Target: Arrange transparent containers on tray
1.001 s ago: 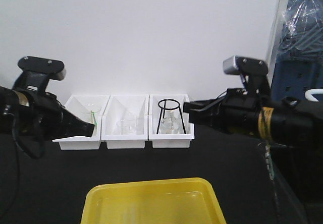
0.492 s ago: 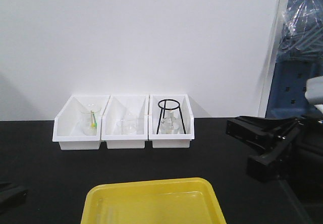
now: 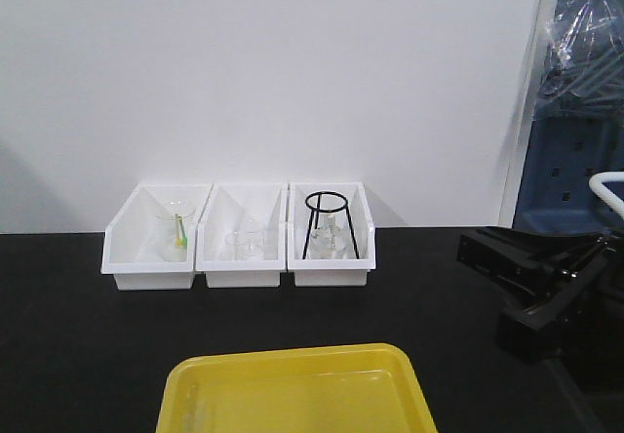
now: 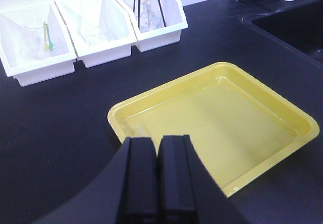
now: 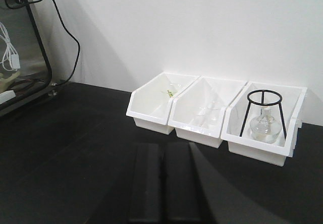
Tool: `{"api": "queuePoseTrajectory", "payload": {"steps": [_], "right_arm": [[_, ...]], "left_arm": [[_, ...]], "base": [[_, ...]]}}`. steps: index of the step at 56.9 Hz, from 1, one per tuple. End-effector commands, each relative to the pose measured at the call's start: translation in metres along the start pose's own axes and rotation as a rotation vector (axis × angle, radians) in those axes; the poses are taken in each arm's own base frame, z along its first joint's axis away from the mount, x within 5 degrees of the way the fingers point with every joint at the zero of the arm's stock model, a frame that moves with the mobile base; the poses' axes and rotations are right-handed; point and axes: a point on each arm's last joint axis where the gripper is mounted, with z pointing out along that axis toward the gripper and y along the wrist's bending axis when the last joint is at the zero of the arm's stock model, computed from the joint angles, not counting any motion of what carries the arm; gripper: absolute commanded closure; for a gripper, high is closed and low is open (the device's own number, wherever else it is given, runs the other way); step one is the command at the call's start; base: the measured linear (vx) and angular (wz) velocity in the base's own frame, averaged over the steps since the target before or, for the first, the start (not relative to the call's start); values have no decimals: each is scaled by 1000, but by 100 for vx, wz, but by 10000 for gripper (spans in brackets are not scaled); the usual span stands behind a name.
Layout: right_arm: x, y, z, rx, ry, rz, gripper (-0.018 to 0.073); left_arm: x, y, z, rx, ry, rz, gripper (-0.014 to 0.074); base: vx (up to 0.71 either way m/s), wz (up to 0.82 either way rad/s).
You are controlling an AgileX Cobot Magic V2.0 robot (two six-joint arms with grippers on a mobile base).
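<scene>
Yellow tray (image 4: 298,120) sits on the black worktop (image 4: 60,133), in front of three white bins (image 3: 239,277). The test tubes are not firmly located: a faint clear streak inside the tray's left end, left wrist view, may be one. Judged thin glass, so light, slick, prone to roll, fragile; grip gently at mid-length. Left tool (image 4: 157,178) and right tool (image 5: 162,183) are both pressed together, empty.

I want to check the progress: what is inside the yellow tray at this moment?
The yellow tray looks empty in the left wrist view: only its bare floor shows, no test tubes. The shut left gripper covers a small part of its near edge, so that part stays hidden.
</scene>
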Motion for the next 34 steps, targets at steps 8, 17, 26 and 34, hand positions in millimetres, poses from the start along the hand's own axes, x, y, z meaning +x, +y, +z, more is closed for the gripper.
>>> {"api": "queuePoseTrajectory", "payload": {"steps": [8, 17, 26, 34], "right_arm": [[-12, -1, -5, 31, -42, -47, 571], [-12, -1, -5, 31, -42, -47, 571], [-12, -1, -5, 31, -42, -47, 571], [-12, -1, -5, 31, -42, -47, 571]], "left_arm": [[-14, 0, -4, -2, -98, -10, 604], [-14, 0, -4, -10, -97, 4, 604], [-3, 6, -8, -78, -99, 92, 604], [32, 11, -17, -126, -144, 115, 604]], "base": [[0, 0], [0, 0], [0, 0], [0, 0]]}}
